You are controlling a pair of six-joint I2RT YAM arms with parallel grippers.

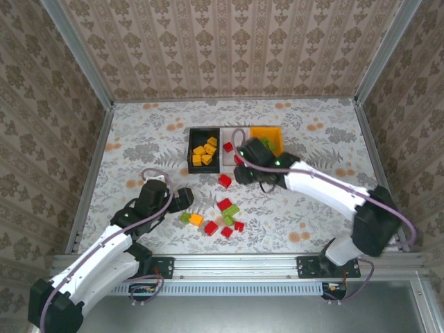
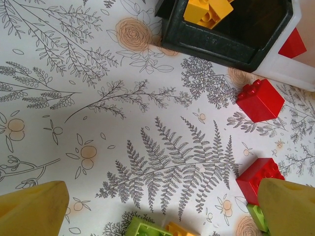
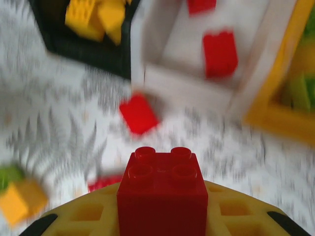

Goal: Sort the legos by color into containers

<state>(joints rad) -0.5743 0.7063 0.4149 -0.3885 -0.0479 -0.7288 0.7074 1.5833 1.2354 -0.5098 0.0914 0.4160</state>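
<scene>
1. Right gripper [image 3: 162,223] is clamped on a red brick [image 3: 162,191], studs up. From above it hangs at the 6 o'clock edge of the white bin [image 1: 232,133]. The wrist view is blurred.
2. Left gripper [image 2: 157,211] has its fingers wide apart with nothing between them, low over the table [image 1: 139,139].
3. Three bins sit in a row at the table's 12 o'clock, side by side: black bin [image 1: 191,149], the white one, yellow bin [image 1: 267,130].
4. Contents: yellow bricks [image 1: 205,152] in black, red bricks [image 3: 220,53] in white, green bricks [image 3: 300,88] in yellow.
5. A loose pile [image 1: 218,218] of red, green and yellow lies at 6 o'clock of the bins and 4 o'clock of the left gripper.
6. A single red piece [image 1: 225,181] lies between the pile and the white bin.
</scene>
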